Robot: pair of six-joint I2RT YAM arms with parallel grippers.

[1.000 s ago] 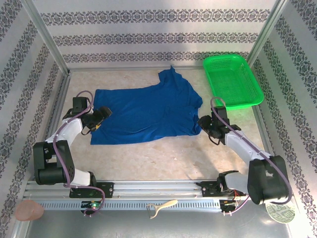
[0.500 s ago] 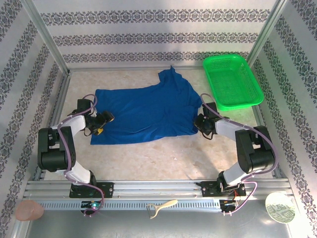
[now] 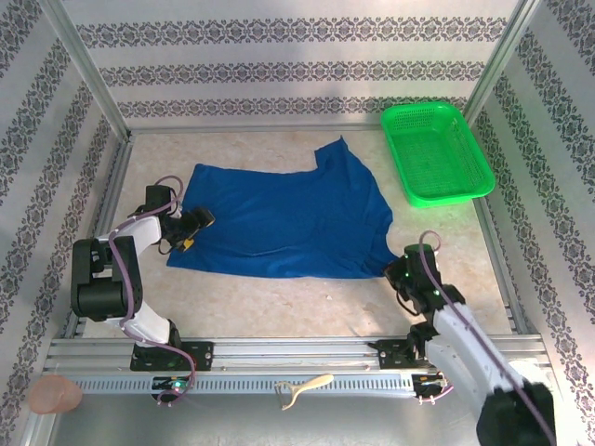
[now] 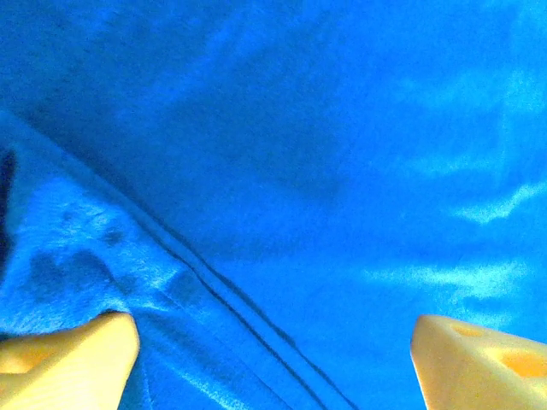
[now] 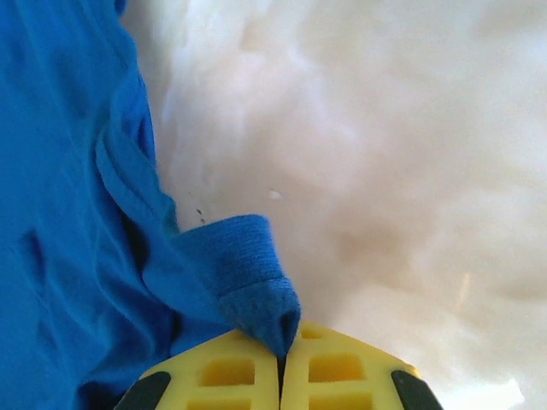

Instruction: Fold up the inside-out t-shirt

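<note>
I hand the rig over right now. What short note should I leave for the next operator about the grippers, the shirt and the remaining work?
Left gripper: open over the left edge of the t-shirt, holding nothing.
Right gripper: shut on the near right corner of the t-shirt.
The t-shirt lies spread on the table, no fold made yet.
Left to do: grip the left side, then every fold.

Ornament-striped walls (image 3: 297,74), metal corner posts (image 3: 86,70), pale marbled tabletop (image 3: 307,302), bright even light.

t-shirt (image 3: 288,223): 1 | green basket (image 3: 437,153): 1 | left pincer (image 3: 197,223), right pincer (image 3: 398,271): 2
</note>
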